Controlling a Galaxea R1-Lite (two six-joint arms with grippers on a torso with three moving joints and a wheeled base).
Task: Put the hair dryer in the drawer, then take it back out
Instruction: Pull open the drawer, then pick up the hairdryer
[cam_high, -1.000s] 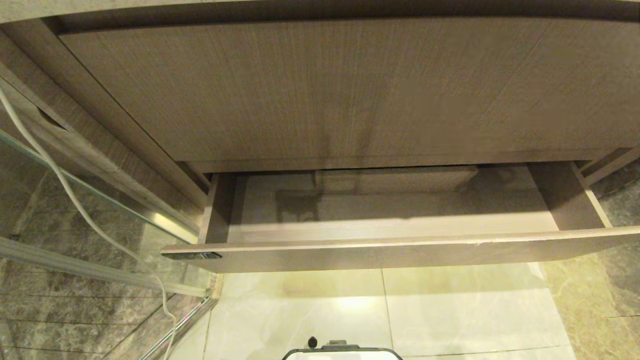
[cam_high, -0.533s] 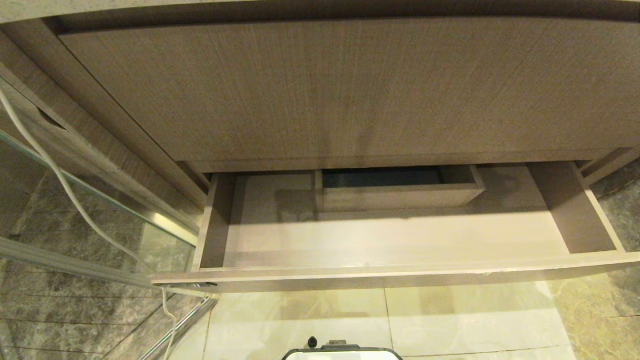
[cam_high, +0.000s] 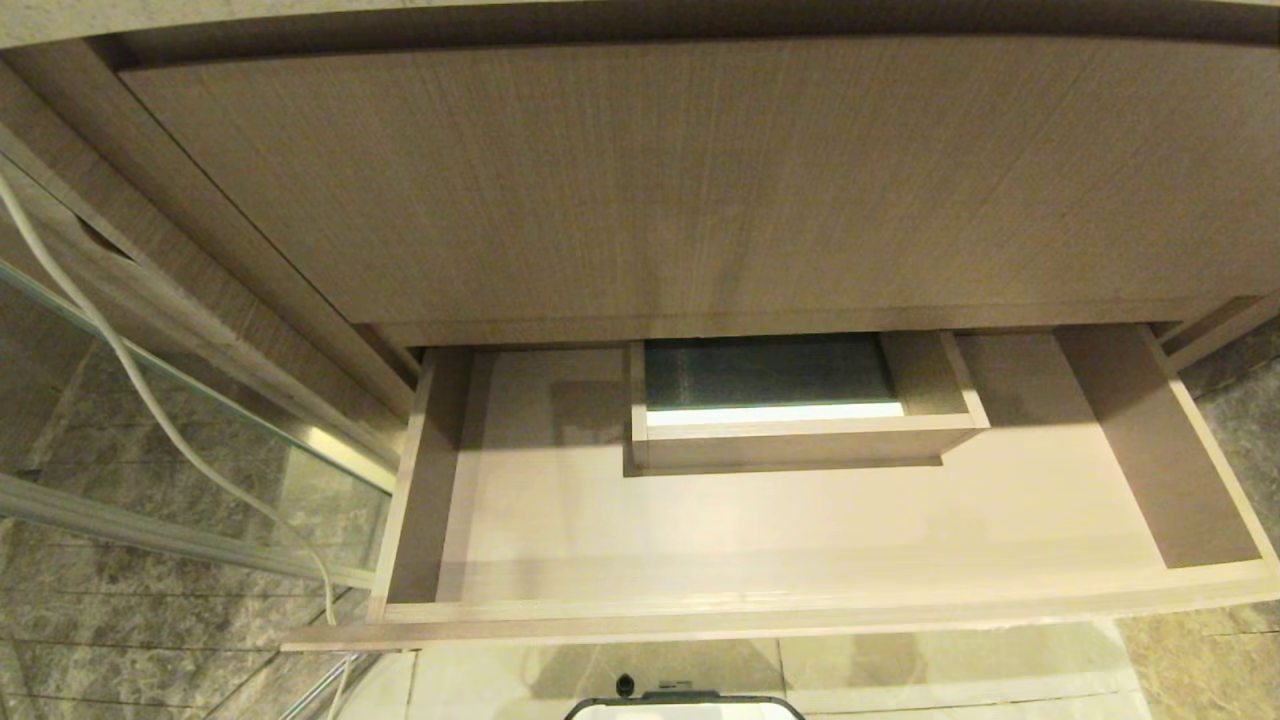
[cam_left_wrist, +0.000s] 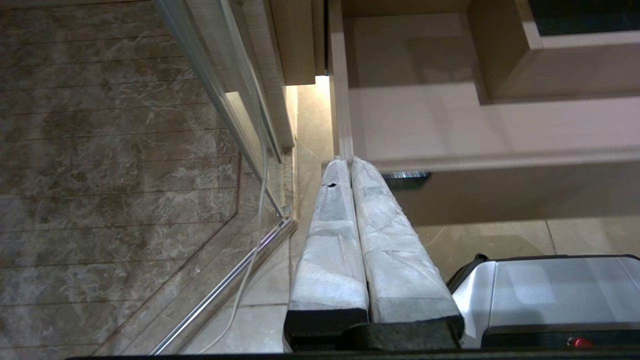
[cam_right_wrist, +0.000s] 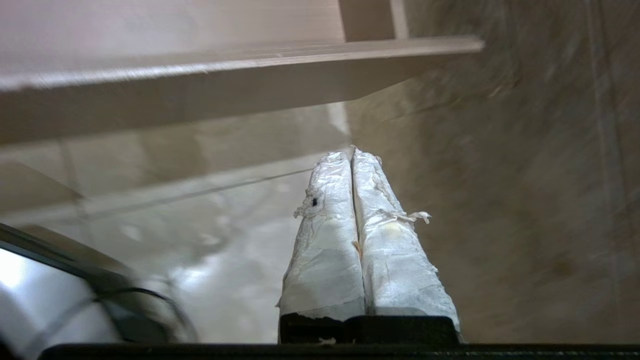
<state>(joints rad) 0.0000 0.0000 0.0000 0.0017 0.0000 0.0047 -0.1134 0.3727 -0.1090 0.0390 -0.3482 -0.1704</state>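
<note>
Now the drawer (cam_high: 760, 540) stands much further out of the cabinet than a second ago. Then only a narrow strip of its pale floor showed, and the boxed cut-out (cam_high: 800, 440) at its back was mostly hidden under the tall panel (cam_high: 640, 190) above. By now the whole front wall of the cut-out is in view, with dark floor tile seen through its opening. The drawer's front edge has come down close to the lower edge of the head view, covering most of the cream floor tiles (cam_high: 950, 670) that showed earlier. Its inside holds nothing; the hair dryer appears in none of the views.

Neither arm shows in the head view. In the left wrist view the left gripper (cam_left_wrist: 345, 162) hangs low beside the robot's base (cam_left_wrist: 550, 295), its two white-wrapped fingers (cam_left_wrist: 390, 240) pressed together and holding nothing, tips pointing at the drawer's front left corner, just beside the small black label (cam_left_wrist: 406, 176). In the right wrist view the right gripper (cam_right_wrist: 351, 152) also has its wrapped fingers (cam_right_wrist: 325, 240) together, empty. It sits below and in front of the drawer's front right corner, apart from the wood, over the floor.

A thin white cord (cam_high: 130, 370) runs down past the glass partition (cam_high: 190, 440) on the left.
</note>
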